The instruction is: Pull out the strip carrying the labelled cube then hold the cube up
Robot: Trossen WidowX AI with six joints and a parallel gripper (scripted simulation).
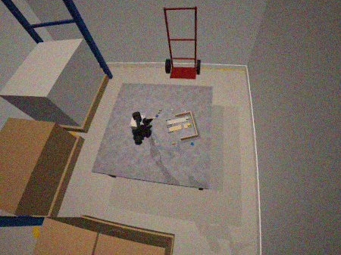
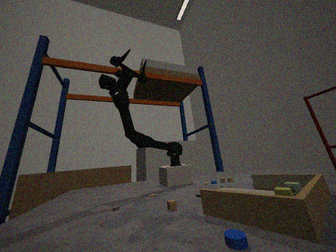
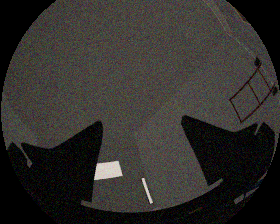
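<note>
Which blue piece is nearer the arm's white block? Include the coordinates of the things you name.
The blue piece (image 1: pixel 156 116) (image 2: pixel 213 182) beside two brown cubes (image 1: pixel 159 111) (image 2: pixel 230 179); the other blue piece (image 1: pixel 192 144) (image 2: pixel 236 240) lies by the wooden frame (image 1: pixel 193 124) (image 2: pixel 257 211).

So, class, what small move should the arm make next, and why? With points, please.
Probably swing down toward the tray (image 1: pixel 195 124) (image 2: pixel 257 207), fingers (image 2: pixel 142 74) open: they are raised high, spread with nothing between them, while the strips (image 1: pixel 178 121) lie in the tray.

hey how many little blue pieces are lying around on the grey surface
2. One blue disc lies outside the wooden tray; another blue piece is near some small tan blocks. More could be hidden behind the tray walls or arm.
</note>
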